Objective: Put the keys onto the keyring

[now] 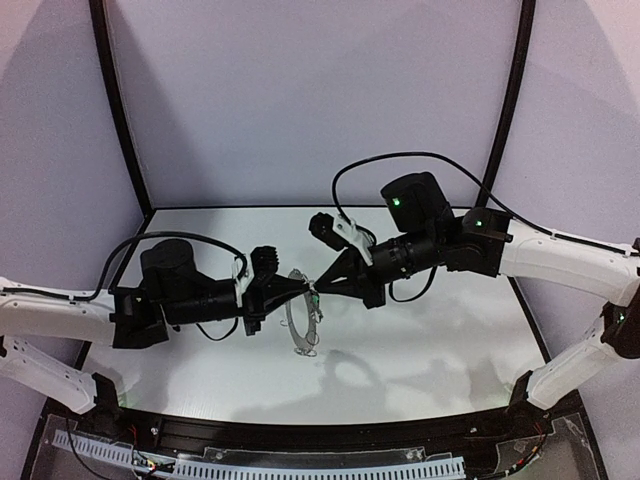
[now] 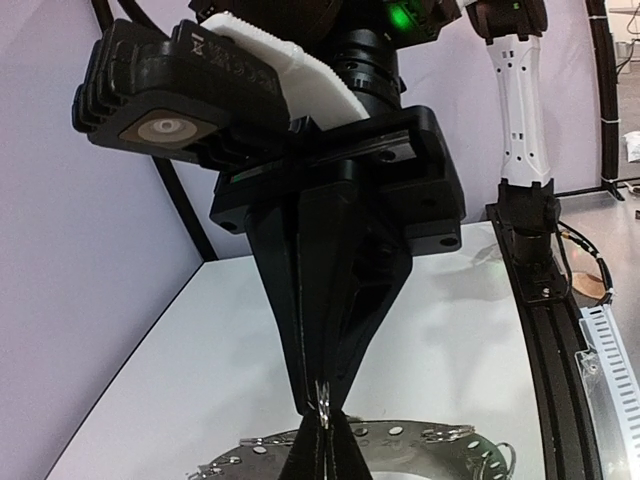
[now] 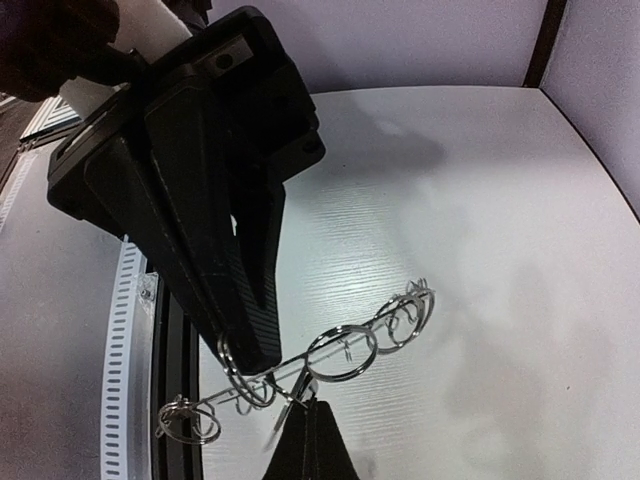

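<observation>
Above the near half of the table (image 1: 430,350), the keyring (image 1: 300,322) hangs on edge in the air, its rim fringed with wire loops and its shadow on the white surface below. The left hand (image 1: 305,291) reaches in from the left, pinched fully shut on the ring's upper rim. Just beyond it the right hand (image 1: 322,287) comes in from the far right, also fully closed, its tips meeting the left's almost point to point. A small metal loop (image 2: 325,400) glints where they meet. Whether the right hand grips it cannot be told, and the dark key cannot be made out in any view. The step appears to be threading that loop onto the ring. Doing it well likely means the left holds the ring steady while the right works in small, slow turns, its pinch firm so nothing drops to the table.
</observation>
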`<state>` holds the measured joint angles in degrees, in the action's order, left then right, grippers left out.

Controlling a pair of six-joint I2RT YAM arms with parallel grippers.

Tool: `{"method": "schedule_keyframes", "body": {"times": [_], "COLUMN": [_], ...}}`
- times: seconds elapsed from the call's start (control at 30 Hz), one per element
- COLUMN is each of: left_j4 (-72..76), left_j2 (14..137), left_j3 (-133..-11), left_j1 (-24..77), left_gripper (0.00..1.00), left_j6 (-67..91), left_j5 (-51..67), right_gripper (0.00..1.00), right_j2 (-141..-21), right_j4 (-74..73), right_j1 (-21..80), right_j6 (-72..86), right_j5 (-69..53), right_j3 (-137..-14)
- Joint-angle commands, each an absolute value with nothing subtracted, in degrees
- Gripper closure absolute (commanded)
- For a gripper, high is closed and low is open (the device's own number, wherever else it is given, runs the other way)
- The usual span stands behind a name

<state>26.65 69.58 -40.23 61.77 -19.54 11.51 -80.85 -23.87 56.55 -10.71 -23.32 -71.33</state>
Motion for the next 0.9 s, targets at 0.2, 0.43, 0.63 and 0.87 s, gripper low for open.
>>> {"method": "schedule_keyframes", "body": {"times": [0.2,0.43,0.63,0.87], "left_j4": [35.5,25.6,32.7,34.2], "left_j2": [66.9,67.3,67.8,69.1], "left_j3": [-38.0,-40.5,-36.6,-36.1], "left_j1": [62.0,62.0,62.0,62.0], "left_gripper": [0.99,0.99,0.99,0.99], "left_j6": [-21.2,-20.2,-20.8,-21.6], "left_j5": [17.1,15.1,13.2,12.1], "right_gripper": [1.0,1.0,1.0,1.0], "right_j2": [-80.7,-79.8,-80.5,-82.0], "right_j4": [-24.3,-30.5,-34.0,-36.8], "right_j1": [55.5,55.6,55.7,57.4], "right_j6": [-10.2,-13.4,-15.7,-18.0], "right_j5": [-21.0,-17.0,-15.0,-12.1], "right_j3": [-72.9,-77.0,-80.5,-84.4]}}
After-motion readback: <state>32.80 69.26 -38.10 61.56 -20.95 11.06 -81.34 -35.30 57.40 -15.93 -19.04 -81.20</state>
